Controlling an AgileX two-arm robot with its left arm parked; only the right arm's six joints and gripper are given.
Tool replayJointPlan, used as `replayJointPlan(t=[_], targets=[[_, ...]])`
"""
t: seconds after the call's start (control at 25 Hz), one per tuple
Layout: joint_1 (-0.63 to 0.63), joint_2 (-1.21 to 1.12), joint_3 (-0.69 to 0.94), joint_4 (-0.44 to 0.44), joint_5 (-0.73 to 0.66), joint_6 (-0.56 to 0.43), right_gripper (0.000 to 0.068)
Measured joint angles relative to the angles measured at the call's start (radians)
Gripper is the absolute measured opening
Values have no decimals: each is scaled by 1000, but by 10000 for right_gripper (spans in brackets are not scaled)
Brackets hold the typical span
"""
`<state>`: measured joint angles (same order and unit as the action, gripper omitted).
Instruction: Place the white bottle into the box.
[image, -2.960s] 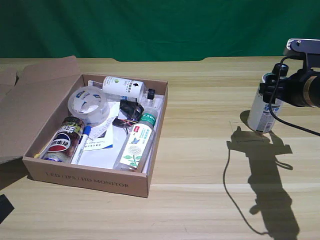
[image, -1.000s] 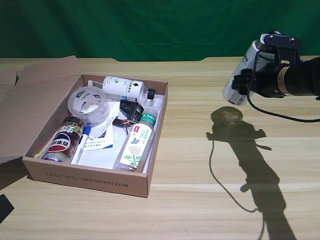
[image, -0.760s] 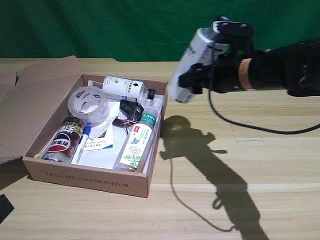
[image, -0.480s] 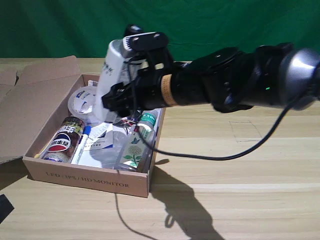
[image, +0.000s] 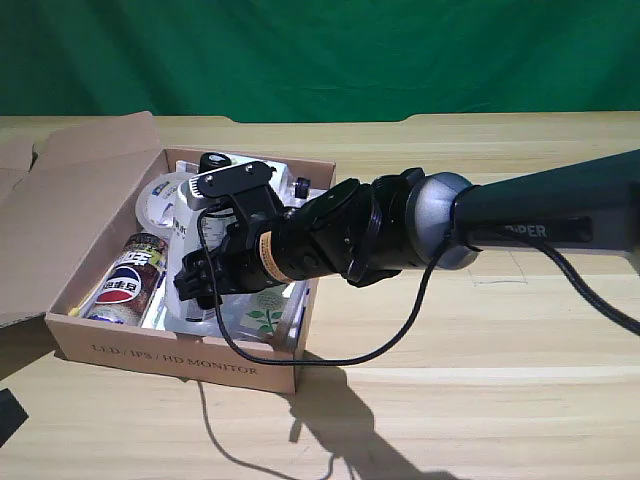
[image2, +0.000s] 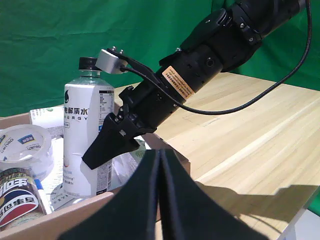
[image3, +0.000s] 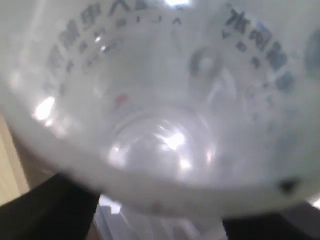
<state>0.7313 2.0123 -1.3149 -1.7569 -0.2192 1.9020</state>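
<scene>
The white bottle (image2: 84, 135) stands upright inside the box (image: 180, 357), black cap on top, with its base hidden behind the box's near wall (image2: 60, 212). My right gripper (image2: 102, 150) is shut on the bottle's lower half. In the exterior view the arm reaches in from the exterior view's right, and the gripper (image: 197, 285) covers most of the bottle (image: 190, 215) over the middle of the box. Up close in the right wrist view, the bottle (image3: 160, 100) fills the picture. Whether it rests on the box floor cannot be told.
The box also holds a Pepsi can (image: 125, 282), a tape roll (image: 158, 200), a clear bottle with a leaf label (image: 268, 318) and papers. Its flap (image: 60, 210) is open at the exterior view's left. The parked left gripper (image2: 160, 200) sits by the box's front wall.
The gripper lifted the white bottle off the table at the exterior view's right, carried it left across the table and lowered it upright into the box.
</scene>
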Motion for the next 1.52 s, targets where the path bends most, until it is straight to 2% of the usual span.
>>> replayJointPlan(t=[0.28, 0.36, 0.4, 0.52, 0.88, 1.0, 1.08, 1.2, 1.4, 1.44, 1.52], targets=[[0, 0, -3, 0, -50, -7, 501], [0, 0, -3, 0, -60, -7, 554], [0, 0, -3, 0, -64, -7, 615], [0, -6, -3, 0, -75, -7, 676], [-1, -191, -6, 0, -89, -2, 664], [-1, -304, -6, 0, -52, -3, 599], [-1, -385, -6, 0, 16, -27, 522], [-1, -492, -6, 4, 98, -95, 378], [-1, -677, 12, 10, 142, -236, 80], [-1, -714, 38, 11, 174, -269, 40], [-1, -791, 101, 12, 282, -312, 13]])
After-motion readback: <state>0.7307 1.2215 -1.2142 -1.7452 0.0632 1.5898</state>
